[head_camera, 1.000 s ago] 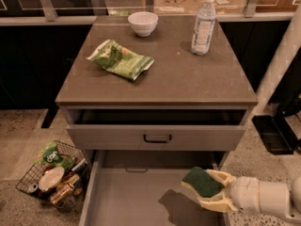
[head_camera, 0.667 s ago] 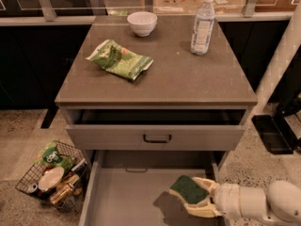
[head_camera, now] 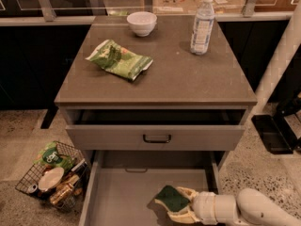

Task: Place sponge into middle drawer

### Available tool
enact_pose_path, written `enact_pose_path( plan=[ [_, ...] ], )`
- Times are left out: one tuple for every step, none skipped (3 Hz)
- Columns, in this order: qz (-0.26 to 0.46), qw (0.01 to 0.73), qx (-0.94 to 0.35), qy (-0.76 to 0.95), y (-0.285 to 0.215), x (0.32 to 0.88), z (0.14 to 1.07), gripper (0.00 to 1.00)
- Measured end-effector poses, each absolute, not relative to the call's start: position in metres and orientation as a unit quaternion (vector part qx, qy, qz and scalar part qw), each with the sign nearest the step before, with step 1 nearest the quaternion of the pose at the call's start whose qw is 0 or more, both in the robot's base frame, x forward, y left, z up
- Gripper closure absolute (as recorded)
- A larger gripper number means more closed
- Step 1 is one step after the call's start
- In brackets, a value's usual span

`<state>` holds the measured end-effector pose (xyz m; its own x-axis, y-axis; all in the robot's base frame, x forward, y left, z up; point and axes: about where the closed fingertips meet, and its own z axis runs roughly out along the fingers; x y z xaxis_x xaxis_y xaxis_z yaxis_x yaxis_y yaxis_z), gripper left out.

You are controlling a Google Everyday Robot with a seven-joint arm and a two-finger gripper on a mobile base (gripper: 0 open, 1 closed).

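Camera view, lower right: the gripper (head_camera: 176,204) pinches the sponge (head_camera: 169,196), apparently by its edges, over the middle drawer (head_camera: 122,197); likely light, squashy foam, so a gentle hold suffices.

Nothing legible, bottle (head_camera: 202,25) perhaps printed, pincer (head_camera: 175,204) gripping sponge (head_camera: 171,197) over middle drawer (head_camera: 126,199)

At the lower right, a smooth white tubular arm (head_camera: 263,211) ends in 2 cream jaws.
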<state>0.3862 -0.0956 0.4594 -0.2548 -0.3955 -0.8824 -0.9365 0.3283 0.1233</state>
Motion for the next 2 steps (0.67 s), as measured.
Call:
enact_pose_path(
  plan=[
    [0.342,0.391,-0.47,0.714,-0.0896,0.3937,0.4341,1.0],
    [0.344,0.39,-0.47,0.713,-0.0871,0.3927,0.4339,0.73]
  ],
)
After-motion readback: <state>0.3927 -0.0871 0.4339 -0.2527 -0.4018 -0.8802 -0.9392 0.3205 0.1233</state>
